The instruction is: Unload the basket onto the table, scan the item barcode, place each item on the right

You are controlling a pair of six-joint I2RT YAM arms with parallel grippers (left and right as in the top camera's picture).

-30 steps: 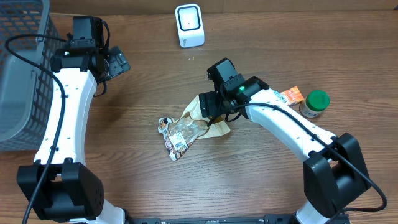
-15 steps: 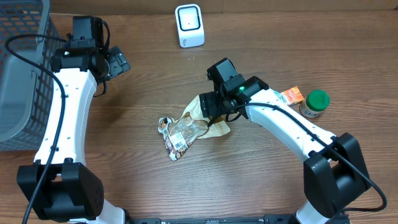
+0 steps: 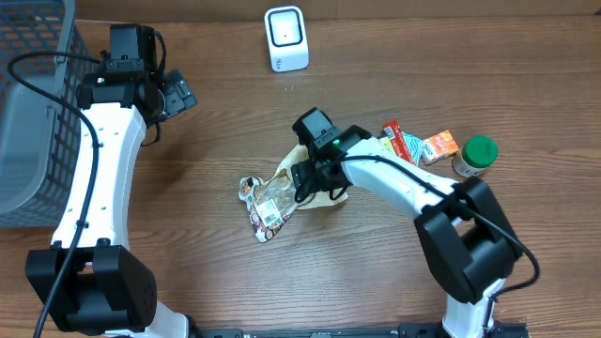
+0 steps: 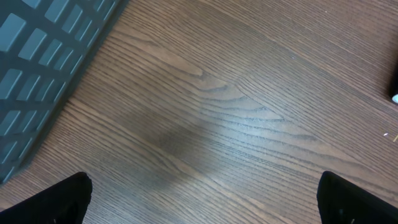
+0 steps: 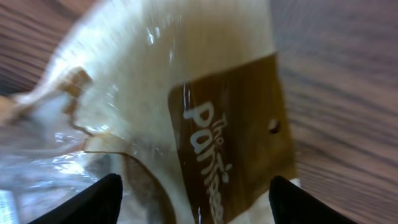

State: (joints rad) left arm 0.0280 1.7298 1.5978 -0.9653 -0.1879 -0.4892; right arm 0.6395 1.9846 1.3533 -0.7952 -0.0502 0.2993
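Observation:
The item, a crinkled clear-and-brown snack bag (image 3: 278, 195), lies flat mid-table. In the right wrist view the bag (image 5: 186, 106) fills the frame, with a brown printed label on it. My right gripper (image 3: 315, 178) hangs over the bag's right end. That same right gripper (image 5: 194, 182) is open, a finger on either side of the label, gripping nothing. The white scanner (image 3: 285, 38) stands at the far edge. My left gripper (image 3: 181, 95) is far off at the back left. Seen from its wrist, the left gripper (image 4: 204, 182) is open over bare wood.
A grey mesh basket (image 3: 28, 113) fills the left edge and shows as the basket (image 4: 37, 56) in the left wrist view. Right of the bag lie a red packet (image 3: 396, 139), an orange packet (image 3: 439, 145) and a green-lidded jar (image 3: 477, 155).
My right arm has swung left and lower over the bag, uncovering the red packet behind it. Its jaws have narrowed slightly. The left arm has not moved.

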